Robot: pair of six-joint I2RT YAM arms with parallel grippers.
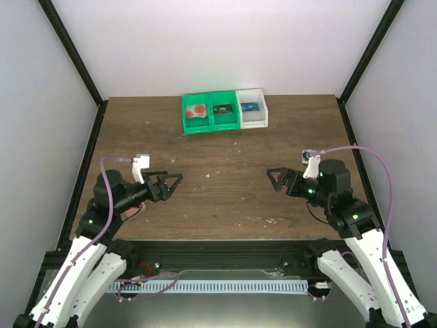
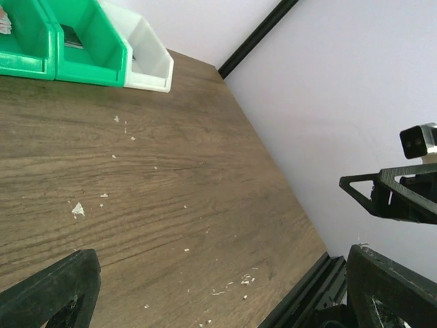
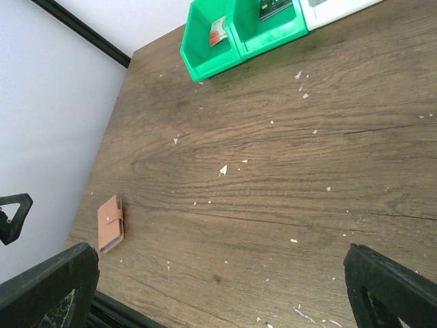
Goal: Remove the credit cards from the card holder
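Left tool (image 1: 173,184) and right tool (image 1: 274,180) both gape empty, the shut card holder (image 3: 110,223) mostly hidden under the left arm (image 1: 109,198) from above.

A dark brown wood-grain worktop (image 1: 218,205) is filling the base of the enclosure, its grain running from side to side. Small pale specks (image 3: 222,169) are lying scattered over its surface. A plain white back wall (image 1: 218,41) is rising behind its far edge. A left wall (image 1: 34,123) and a right wall (image 1: 406,116), equally pale, are closing in the sides. A black post (image 1: 72,51) is slanting up at the left corner and another (image 1: 367,51) at the right. A black rail (image 1: 218,251) is running along the near edge, with a white slotted duct (image 1: 212,285) lying just below it. Soft, even light is washing over everything.
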